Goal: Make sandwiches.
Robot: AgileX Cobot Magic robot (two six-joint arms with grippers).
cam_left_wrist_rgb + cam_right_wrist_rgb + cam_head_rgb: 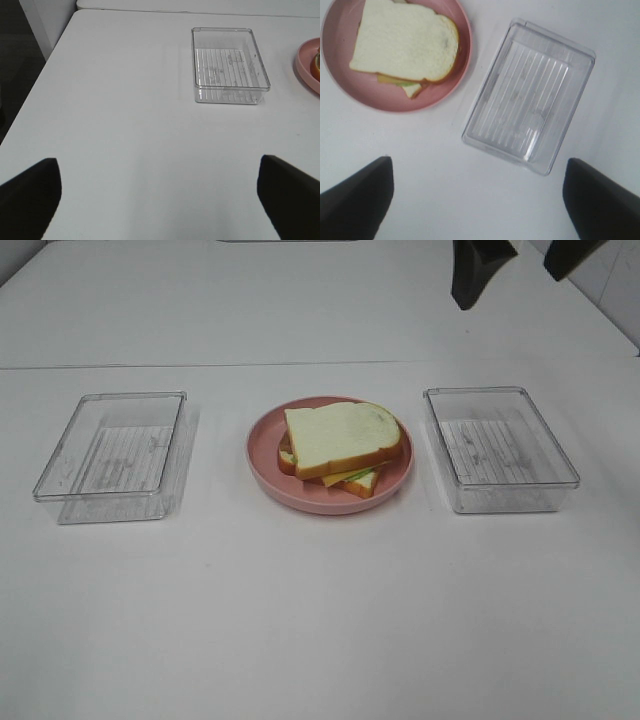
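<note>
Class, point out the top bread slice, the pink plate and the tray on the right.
top bread slice [342,435], high view, middle of its white face
pink plate [262,453], high view, bare left rim
right tray [500,450], high view, ribbed floor

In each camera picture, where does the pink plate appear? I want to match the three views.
Exterior high: the pink plate lies at the centre, between two clear trays.
Left wrist: only its rim shows, at the right edge.
Right wrist: upper left, carrying the sandwich.
Shared landmark: a clear tray beside the plate.
</note>
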